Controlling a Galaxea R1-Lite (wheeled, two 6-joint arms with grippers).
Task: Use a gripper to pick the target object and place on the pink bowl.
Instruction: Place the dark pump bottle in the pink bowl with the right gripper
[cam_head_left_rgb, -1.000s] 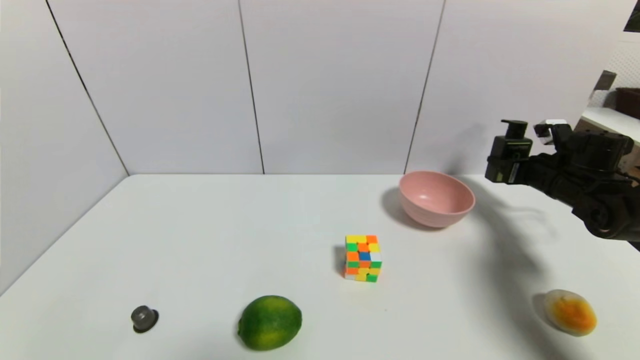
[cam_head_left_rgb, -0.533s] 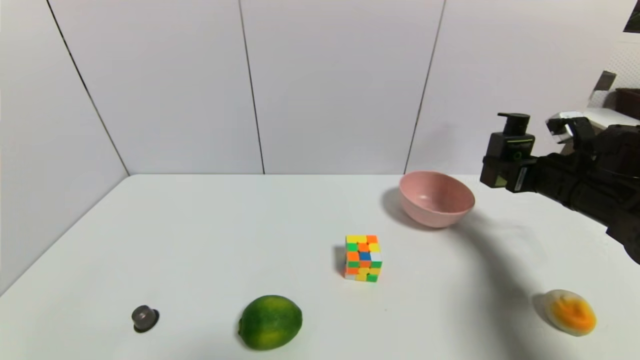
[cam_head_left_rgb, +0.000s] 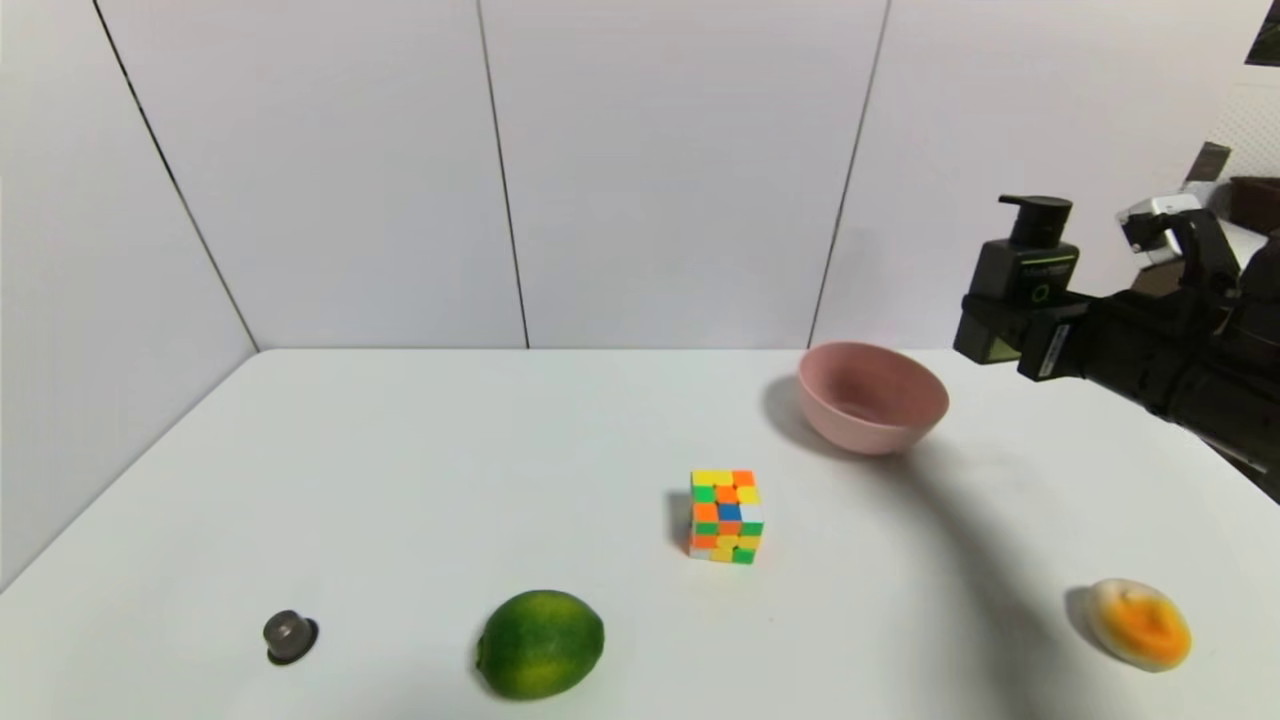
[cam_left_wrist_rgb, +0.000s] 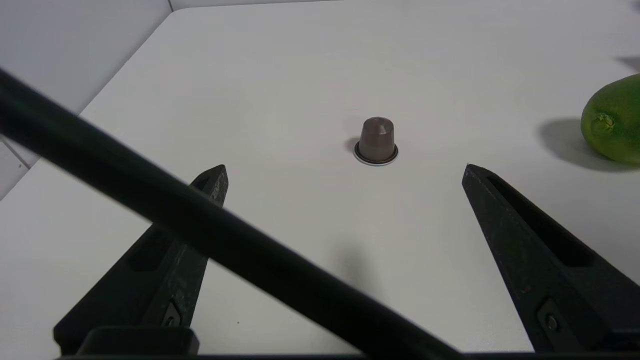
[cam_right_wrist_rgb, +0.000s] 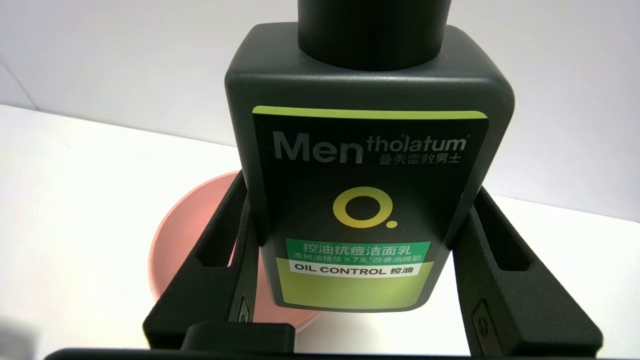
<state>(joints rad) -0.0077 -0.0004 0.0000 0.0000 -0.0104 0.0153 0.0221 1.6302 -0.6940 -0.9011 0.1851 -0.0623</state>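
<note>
White surface is carrying the pink bowl. Right gripper, fingers gripping the pump bottle, is holding it aloft at frame right; placement outstanding. Left gripper is idling, fingers apart.

One round pale pink bowl, one black rectangular pump bottle, one multicoloured puzzle cube, one green lime, one small brown capsule, one orange-and-white egg-shaped piece.
</note>
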